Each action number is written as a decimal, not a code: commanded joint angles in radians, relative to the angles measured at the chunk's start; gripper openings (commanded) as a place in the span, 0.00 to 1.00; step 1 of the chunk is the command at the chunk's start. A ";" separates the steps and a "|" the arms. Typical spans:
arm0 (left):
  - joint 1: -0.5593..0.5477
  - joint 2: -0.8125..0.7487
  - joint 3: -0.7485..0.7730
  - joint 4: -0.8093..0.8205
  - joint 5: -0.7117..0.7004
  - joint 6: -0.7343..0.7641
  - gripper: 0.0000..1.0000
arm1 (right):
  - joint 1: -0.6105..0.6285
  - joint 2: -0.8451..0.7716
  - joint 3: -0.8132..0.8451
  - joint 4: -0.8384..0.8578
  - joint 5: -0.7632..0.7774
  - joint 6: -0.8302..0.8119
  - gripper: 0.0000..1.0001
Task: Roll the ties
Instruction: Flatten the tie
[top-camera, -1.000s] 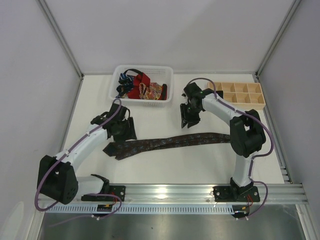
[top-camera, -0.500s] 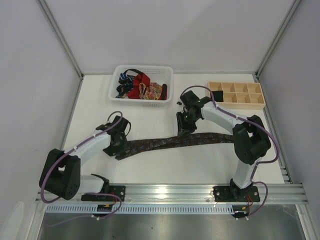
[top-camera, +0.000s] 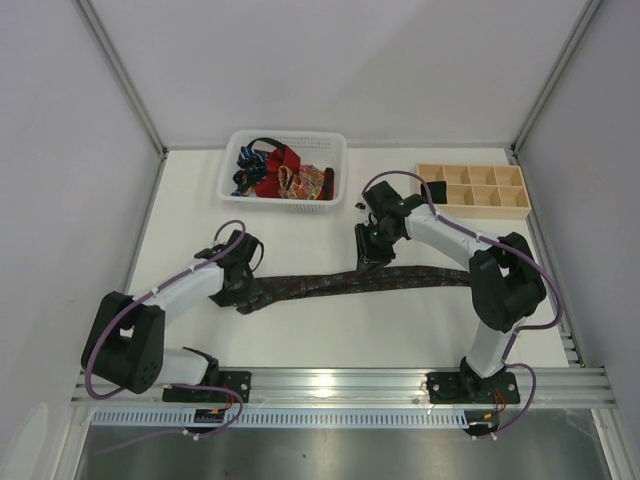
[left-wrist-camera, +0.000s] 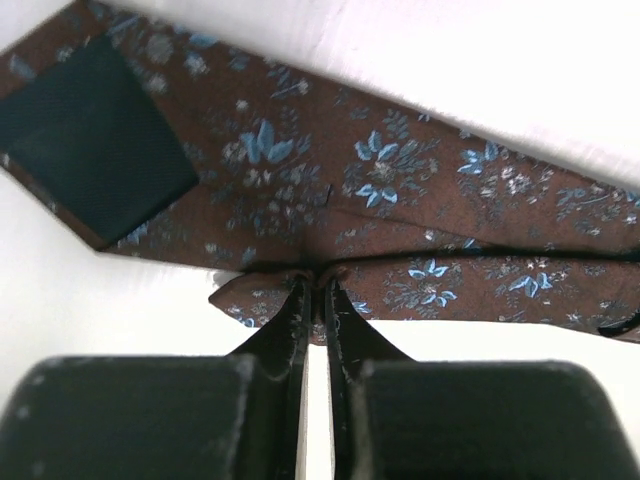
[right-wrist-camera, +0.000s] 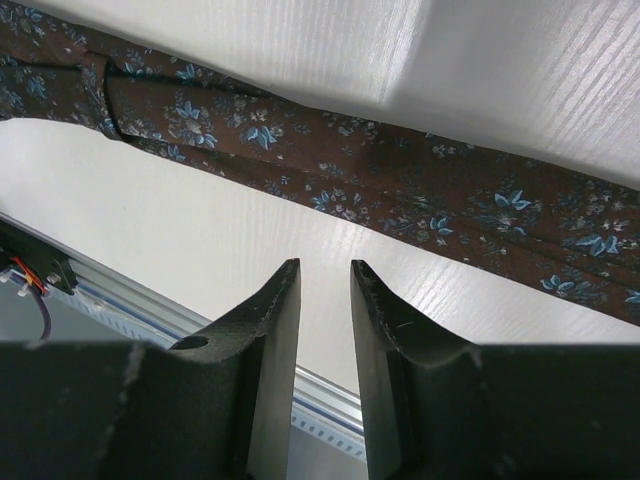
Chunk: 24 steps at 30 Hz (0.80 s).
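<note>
A dark brown tie (top-camera: 330, 283) with small blue flowers lies stretched across the table in the top view. My left gripper (top-camera: 245, 291) is at its left end. In the left wrist view that gripper (left-wrist-camera: 318, 280) is shut on a fold of the tie (left-wrist-camera: 300, 180), whose wide tip shows its dark lining. My right gripper (top-camera: 368, 257) hovers at the tie's middle, by its far edge. In the right wrist view this gripper (right-wrist-camera: 325, 268) stands open by a narrow gap with nothing in it, and the tie (right-wrist-camera: 400, 190) lies beyond the fingertips.
A white mesh basket (top-camera: 340, 160) at the back holds red, blue and orange-patterned ties (top-camera: 283, 178). A pale wooden tray (top-camera: 470, 188) with square compartments sits at the back right. The metal rail (top-camera: 340, 385) runs along the near edge.
My left gripper has closed on the tie's left end and drawn it a little to the right. The right gripper moved toward the tie's middle and narrowed its gap.
</note>
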 joint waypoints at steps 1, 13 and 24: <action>-0.001 -0.047 0.031 -0.068 -0.037 -0.005 0.01 | -0.003 -0.019 0.007 0.025 -0.013 -0.019 0.32; 0.010 0.031 0.240 -0.191 -0.032 0.126 0.01 | -0.012 -0.019 -0.001 0.034 -0.008 -0.011 0.32; 0.059 0.122 0.246 -0.139 -0.087 0.215 0.01 | -0.049 -0.071 -0.042 0.031 0.007 -0.001 0.31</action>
